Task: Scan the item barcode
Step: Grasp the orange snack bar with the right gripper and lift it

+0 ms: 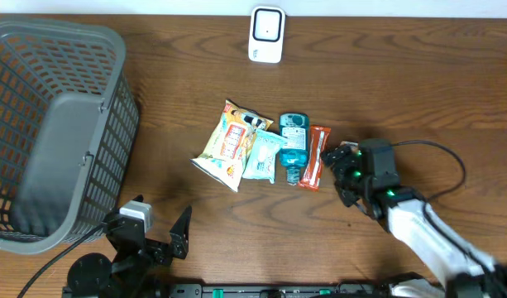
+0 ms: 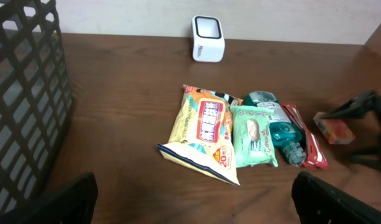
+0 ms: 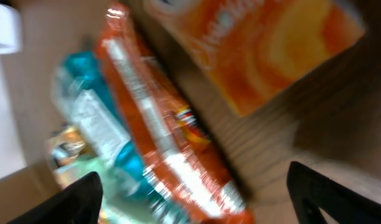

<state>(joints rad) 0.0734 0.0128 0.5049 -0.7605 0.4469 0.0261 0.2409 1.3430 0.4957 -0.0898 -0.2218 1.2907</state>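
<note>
I am seeing right gripper (image 1: 345,172) standing spread just beside orange box (image 3: 265,43), left gripper (image 2: 193,186) spread at near table (image 1: 402,83) edge, open wood lying between.

Overhead faces straight down; left wrist looks low across the table (image 2: 115,93); right wrist (blurry) hovers close over the shared red packet (image 3: 165,137).
</note>
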